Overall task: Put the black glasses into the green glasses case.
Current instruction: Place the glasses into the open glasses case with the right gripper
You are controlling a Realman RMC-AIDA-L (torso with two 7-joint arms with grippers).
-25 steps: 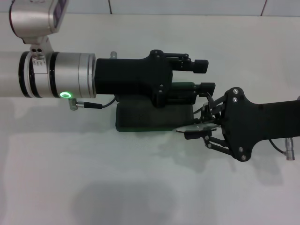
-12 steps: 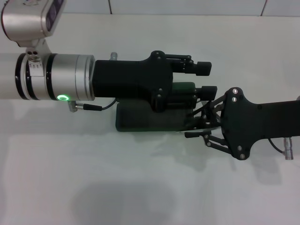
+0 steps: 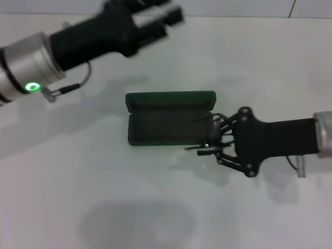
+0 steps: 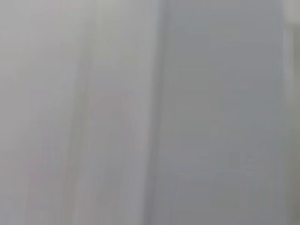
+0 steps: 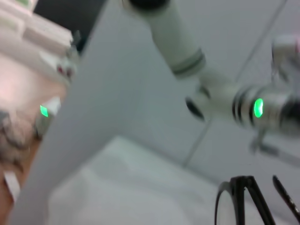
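1. While the right gripper (image 3: pixel 207 140) sits at the end of the green glasses case (image 3: pixel 171 124) nearest that arm, its fingers look drawn in on the black glasses (image 3: pixel 205 147); only thin dark frame lines show between them, so I judge the hold from that alone and cannot see the contact itself.
2. Just ahead of the fingertips lies the case's open tray with its dark lining; the lid stands up along the far edge. The glasses overlap the tray's near corner and hang partly outside it.
3. From the right wrist view, a lens rim and temple arms of the black glasses (image 5: pixel 243 199) show close under the camera, which suits a held pair.
4. Risk: if the fingers part now, the frame probably lands across the tray's rim rather than inside, because one end is outside the wall.
5. Risk: a temple arm may catch on the rim or lid as the pair moves in, twisting the thin frame in the grip.
6. Well away from the fingers, across the table (image 3: pixel 155 207), the left gripper (image 3: pixel 161 18) is raised clear with its fingers apart, holding nothing, so the lid has no support and could drop shut.
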